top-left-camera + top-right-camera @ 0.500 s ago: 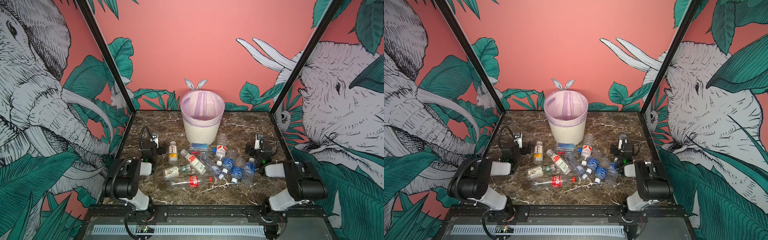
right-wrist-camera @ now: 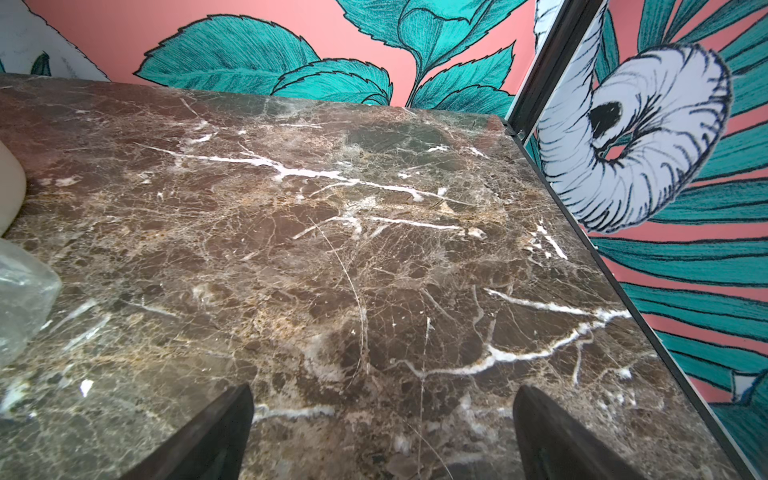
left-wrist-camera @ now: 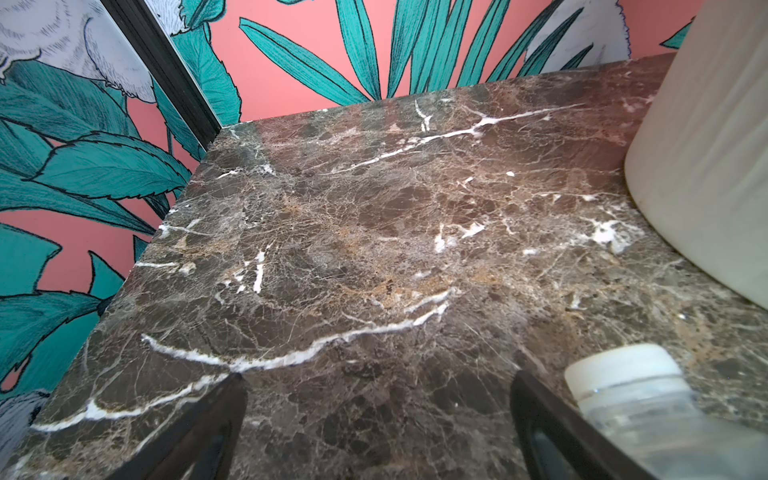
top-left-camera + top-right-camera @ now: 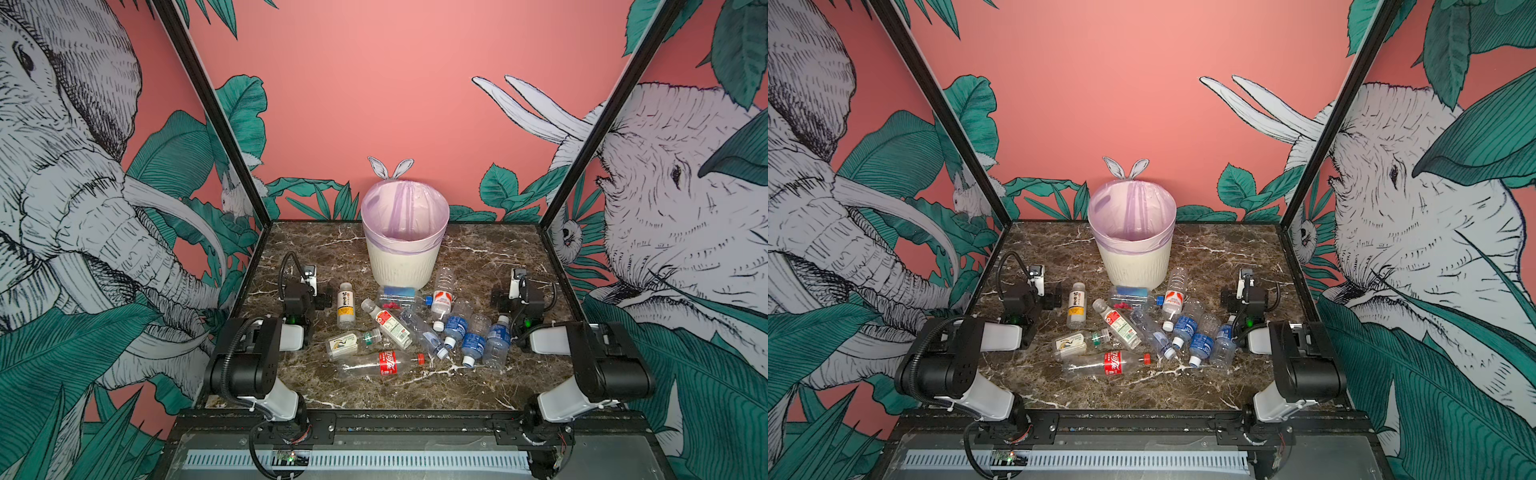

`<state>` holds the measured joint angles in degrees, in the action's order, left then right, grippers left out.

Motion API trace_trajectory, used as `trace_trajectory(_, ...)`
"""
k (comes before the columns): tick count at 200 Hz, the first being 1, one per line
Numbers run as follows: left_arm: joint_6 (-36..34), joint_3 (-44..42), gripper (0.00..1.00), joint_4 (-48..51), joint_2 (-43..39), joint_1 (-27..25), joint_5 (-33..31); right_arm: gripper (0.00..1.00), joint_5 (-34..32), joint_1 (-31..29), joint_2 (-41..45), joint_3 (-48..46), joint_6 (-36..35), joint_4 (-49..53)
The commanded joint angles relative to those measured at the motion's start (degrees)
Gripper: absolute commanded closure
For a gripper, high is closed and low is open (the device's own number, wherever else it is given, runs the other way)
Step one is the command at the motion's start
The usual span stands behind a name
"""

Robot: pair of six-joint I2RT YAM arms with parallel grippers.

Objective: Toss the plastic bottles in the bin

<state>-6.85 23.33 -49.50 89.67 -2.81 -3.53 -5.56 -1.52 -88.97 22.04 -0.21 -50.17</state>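
Several plastic bottles (image 4: 415,328) (image 4: 1142,328) lie in a loose heap on the marble table, in front of the bin (image 4: 402,262) (image 4: 1133,266), which stands upright at the back middle with a lilac bag over its rim. My left gripper (image 4: 306,296) (image 3: 376,378) rests low at the left of the heap. It is open, with only bare marble between its fingers. A white-capped, yellow-labelled bottle (image 4: 345,305) (image 3: 640,399) lies just beside it. At the right of the heap my right gripper (image 4: 517,293) (image 2: 382,390) is open too, holding nothing.
The marble table (image 4: 478,386) is closed in by patterned walls at the back and both sides, with black corner posts (image 4: 216,120). In the right wrist view a clear bottle (image 2: 20,299) and the bin's wall (image 2: 10,187) show at the edge.
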Motion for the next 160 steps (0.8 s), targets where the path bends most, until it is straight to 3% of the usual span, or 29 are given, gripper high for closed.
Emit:
trace_trajectory(1,0.1,0.5,0.00,0.1,-0.7,0.2,0.8,0.01,-0.2,-0.3,0.2,0.6,0.2,-1.4)
trace_trajectory(129,0.2,0.4,0.00,0.1,-0.8,0.5,1.3,0.01,0.0,-0.3,0.1,0.7,0.2,-1.3)
trace_trajectory(160,0.6,-3.7,0.00,-7.2,-1.6,0.4,-1.1,0.04,-0.7,-0.5,0.5,-0.5,0.1,-3.5)
